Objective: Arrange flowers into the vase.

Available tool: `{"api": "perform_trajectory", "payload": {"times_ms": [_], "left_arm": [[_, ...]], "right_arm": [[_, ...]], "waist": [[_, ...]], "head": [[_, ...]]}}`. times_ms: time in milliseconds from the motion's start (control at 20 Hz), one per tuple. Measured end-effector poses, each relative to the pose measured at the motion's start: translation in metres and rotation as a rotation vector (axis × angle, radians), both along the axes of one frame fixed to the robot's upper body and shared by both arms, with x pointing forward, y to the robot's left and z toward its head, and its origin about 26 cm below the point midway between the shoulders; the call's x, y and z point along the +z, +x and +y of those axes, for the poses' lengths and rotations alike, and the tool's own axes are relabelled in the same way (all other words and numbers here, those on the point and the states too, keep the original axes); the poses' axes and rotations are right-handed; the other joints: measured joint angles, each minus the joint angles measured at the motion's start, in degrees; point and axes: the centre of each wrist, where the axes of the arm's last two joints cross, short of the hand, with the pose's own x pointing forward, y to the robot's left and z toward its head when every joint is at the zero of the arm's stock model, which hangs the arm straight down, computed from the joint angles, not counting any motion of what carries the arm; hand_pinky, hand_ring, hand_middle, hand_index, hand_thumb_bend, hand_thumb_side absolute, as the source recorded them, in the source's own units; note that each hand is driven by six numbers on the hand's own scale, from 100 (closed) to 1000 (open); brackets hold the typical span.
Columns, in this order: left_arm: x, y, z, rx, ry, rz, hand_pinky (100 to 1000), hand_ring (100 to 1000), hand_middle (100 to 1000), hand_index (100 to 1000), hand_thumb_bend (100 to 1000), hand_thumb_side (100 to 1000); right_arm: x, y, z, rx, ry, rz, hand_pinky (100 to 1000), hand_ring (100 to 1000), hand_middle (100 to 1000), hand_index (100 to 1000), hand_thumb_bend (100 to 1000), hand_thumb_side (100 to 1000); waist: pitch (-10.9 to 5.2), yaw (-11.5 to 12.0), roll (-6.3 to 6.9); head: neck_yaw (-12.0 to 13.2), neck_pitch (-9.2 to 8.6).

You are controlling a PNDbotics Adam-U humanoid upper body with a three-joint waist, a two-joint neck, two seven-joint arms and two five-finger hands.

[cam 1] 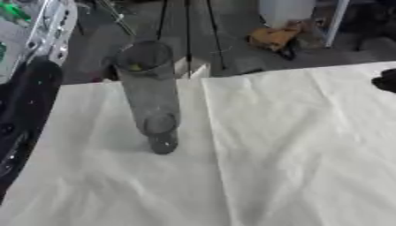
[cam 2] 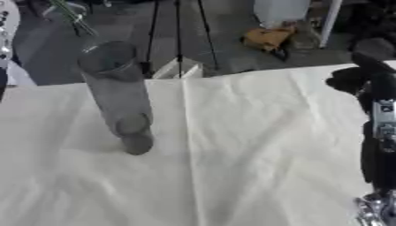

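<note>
I see the glass vase [cam 1: 148, 95] upright on the white-clothed desk [cam 1: 294, 145]. My right arm [cam 2: 380, 128] sits well right of it — hand hidden, so I can't tell its state.

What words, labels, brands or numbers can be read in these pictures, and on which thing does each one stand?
None can be read.
The glass vase shows no label or print.
The white tablecloth is plain.
The robot's right arm shows no readable marking.
</note>
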Motion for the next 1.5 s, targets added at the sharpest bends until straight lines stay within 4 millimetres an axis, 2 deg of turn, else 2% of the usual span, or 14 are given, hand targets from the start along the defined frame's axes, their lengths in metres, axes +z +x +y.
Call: {"api": "perform_trajectory", "payload": {"times_ms": [1500], "left_arm": [[-0.017, 0.006, -0.007, -0.031, 0.031, 0.072, 100, 100, 100, 100, 167, 555]], "right_arm": [[0.002, 0.001, 0.001, 0.003, 0.005, -0.007, 718, 653, 617, 833, 100, 1000]], "waist": [[-0.04, 0.13, 0.0]], "head": [[-0.1, 0.03]]}}
